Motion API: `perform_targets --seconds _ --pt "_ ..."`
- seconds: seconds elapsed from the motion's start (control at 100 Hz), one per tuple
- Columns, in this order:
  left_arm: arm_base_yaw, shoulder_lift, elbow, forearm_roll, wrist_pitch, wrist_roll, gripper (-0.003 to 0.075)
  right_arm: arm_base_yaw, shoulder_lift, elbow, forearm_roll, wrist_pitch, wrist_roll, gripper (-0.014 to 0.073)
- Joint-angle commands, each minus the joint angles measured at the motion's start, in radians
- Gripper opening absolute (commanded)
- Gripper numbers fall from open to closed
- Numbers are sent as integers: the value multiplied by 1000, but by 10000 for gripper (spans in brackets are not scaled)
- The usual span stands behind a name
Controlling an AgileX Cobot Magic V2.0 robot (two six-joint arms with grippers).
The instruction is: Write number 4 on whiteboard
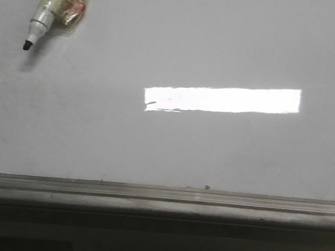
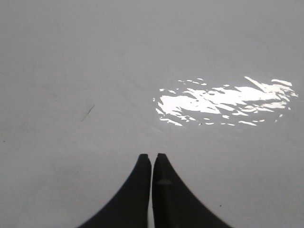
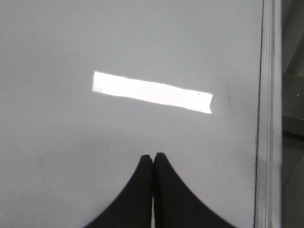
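Two grippers, both with fingers pressed together and nothing between them: left gripper and right gripper each hover over bare board, tips closed to a hairline seam. Neither holds the marker, which in the front view comes in at the board's top-left corner, black tip pointing down-left, barrel wrapped in what looks like clear tape; what carries it is out of frame, so cannot tell how it is held. Tip sits close to the surface with its shadow just beside it — likely poised to start a stroke. Whiteboard shows no 4 anywhere; only a tiny speck near the left edge and a bright glare mid-board. Ledge along the bottom edge holds nothing visible. Judged: writing not yet begun.
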Motion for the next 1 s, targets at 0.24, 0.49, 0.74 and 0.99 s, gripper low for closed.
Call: perform_targets --seconds 0.24,0.49,0.74,0.99 --pt "2 -27 27 -5 -77 -11 -20 -6 -15 22 -7 -88 -2 -64" --pt "2 -27 27 -5 -77 -11 -20 -6 -15 22 -7 -88 -2 -64" --pt "2 -27 27 -5 -77 -11 -20 -6 -15 22 -7 -90 -2 -64" --pt "2 -27 27 -5 -105 -11 -20 -6 -15 22 6 -114 -2 -64"
